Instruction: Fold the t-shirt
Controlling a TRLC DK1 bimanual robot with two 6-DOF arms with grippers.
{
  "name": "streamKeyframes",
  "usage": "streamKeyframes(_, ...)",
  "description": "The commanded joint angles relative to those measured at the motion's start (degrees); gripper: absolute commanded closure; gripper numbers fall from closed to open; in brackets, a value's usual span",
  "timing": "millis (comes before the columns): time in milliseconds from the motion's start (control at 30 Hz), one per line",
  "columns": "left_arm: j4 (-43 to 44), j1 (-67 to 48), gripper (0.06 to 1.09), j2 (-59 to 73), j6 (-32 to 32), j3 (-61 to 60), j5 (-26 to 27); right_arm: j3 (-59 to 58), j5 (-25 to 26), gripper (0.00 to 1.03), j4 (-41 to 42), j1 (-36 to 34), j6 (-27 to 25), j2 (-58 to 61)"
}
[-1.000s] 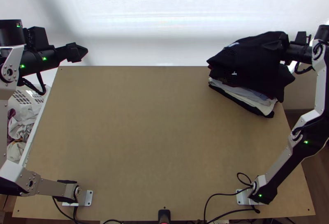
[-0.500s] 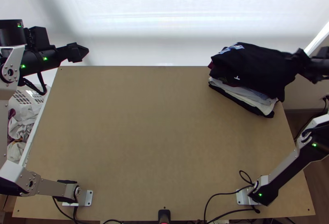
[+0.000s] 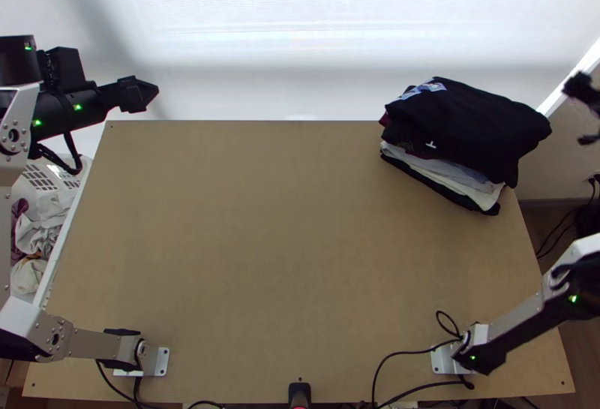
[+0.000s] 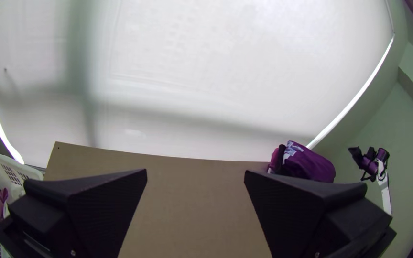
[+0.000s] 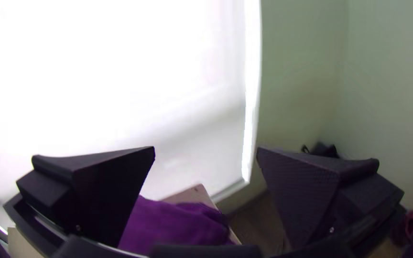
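Note:
My left gripper (image 3: 139, 95) hangs beyond the table's far left corner; in the left wrist view the same gripper (image 4: 195, 174) is open with nothing between its fingers. At the right edge of the top view is my right gripper (image 3: 582, 109), off the table's side and to the right of the pile; in its wrist view this gripper (image 5: 205, 152) stands open, holding no cloth. A folded black garment (image 3: 469, 120) lies on top of a pile of folded clothes (image 3: 450, 172) at the far right corner, its right end hanging somewhat over the edge.
The wooden table (image 3: 277, 236) spreads bare between the arms. A white basket (image 3: 54, 172) with crumpled cloth (image 3: 45, 221) stands at its left side. Cables (image 3: 405, 354) run along the near edge, beside a small black device (image 3: 299, 392).
My right gripper has moved off the black garment to the right, past the table's side, leaving it on the pile. The left arm has barely moved.

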Motion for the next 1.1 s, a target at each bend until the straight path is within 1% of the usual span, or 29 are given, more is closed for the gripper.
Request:
streamKeyframes(0,0.89,1.11,0.10,-1.86,-0.17,1.31,-0.16,-10.80,3.91,0.03,12.41,7.56,-4.81,-5.48)
streamKeyframes(33,0.98,1.37,0.10,-1.95,-0.08,1.31,-0.25,-14.31,6.37,0.03,18.03,9.49,-6.21,-5.83)
streamKeyframes(100,1.50,2.60,0.10,-2.12,0.45,1.31,-0.78,-19.85,8.75,0.03,24.89,11.95,-8.59,-5.57)
streamKeyframes(133,1.94,2.78,0.10,-2.21,0.62,1.22,-2.09,-22.57,9.63,0.03,28.40,12.48,-9.38,-4.95)
streamKeyframes(200,2.73,2.78,0.10,-2.30,1.85,1.13,-6.31,-27.32,11.65,0.03,35.78,12.57,-10.52,-3.37)
streamKeyframes(267,3.97,2.87,0.10,-2.47,2.64,1.13,-10.53,-31.19,12.97,0.03,40.18,11.95,-11.66,-0.56)
streamKeyframes(300,4.84,3.31,0.10,-2.47,2.73,1.13,-11.76,-31.98,13.23,0.03,40.35,11.25,-11.40,0.85)
streamKeyframes(433,8.71,6.29,0.10,-2.65,3.26,1.05,-13.87,-35.58,13.67,0.03,41.15,8.61,-11.57,6.04)
streamKeyframes(667,11.35,9.02,0.10,-2.83,1.94,1.13,-14.31,-38.22,13.67,0.03,43.08,6.33,-11.31,10.96)
streamKeyframes(800,11.61,9.28,0.10,-3.44,1.94,1.13,-14.31,-36.37,13.67,0.03,42.82,6.59,-10.34,5.77)
streamKeyframes(967,11.70,9.81,0.10,-3.97,2.12,0.87,-14.31,-29.78,13.58,0.03,35.26,7.12,-7.97,-2.31)
streamKeyframes(1067,12.23,10.25,0.10,-4.67,2.21,-0.18,-14.31,-28.37,13.58,0.03,34.99,8.08,-7.97,-8.12)
